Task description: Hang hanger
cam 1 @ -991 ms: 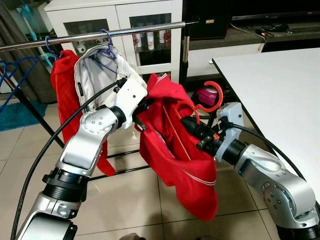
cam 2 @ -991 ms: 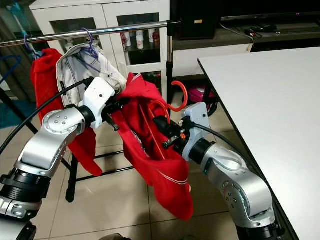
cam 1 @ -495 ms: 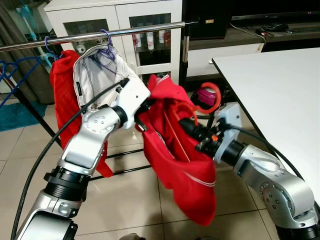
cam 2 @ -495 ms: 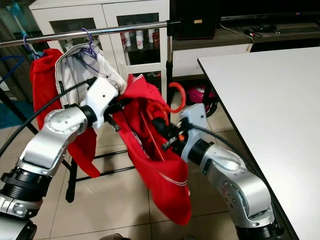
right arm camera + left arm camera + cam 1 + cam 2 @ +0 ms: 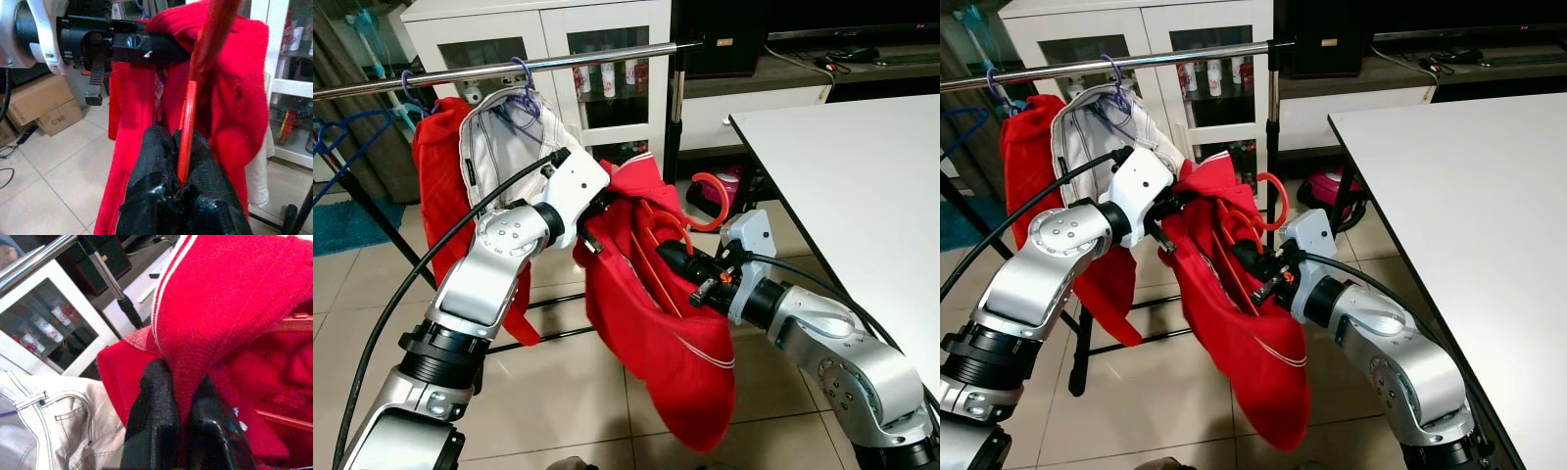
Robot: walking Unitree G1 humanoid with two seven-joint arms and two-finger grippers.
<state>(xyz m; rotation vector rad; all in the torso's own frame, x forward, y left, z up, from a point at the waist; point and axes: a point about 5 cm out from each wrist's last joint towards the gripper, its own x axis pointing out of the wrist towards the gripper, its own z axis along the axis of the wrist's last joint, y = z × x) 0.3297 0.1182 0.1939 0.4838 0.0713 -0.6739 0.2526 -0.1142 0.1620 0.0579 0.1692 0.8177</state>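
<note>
Between claws — ribbed red knit garment (image 5: 656, 323)

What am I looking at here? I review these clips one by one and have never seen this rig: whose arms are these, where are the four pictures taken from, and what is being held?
The two silver arms belong to a walking humanoid robot. The two wide pictures come from cameras in its head, looking down and forward. The two close-ups come from cameras on its wrists, looking along the black fingers.

The left hand is shut on the edge of a red shirt; the left wrist picture shows the cloth pinched between the fingers. The right hand is shut on a red hanger that sits inside the shirt, with its hook sticking up.

Behind them runs a metal clothes rail, where a white garment and another red garment already hang. A white table stands at the right. The held hanger is not yet on the rail.
</note>
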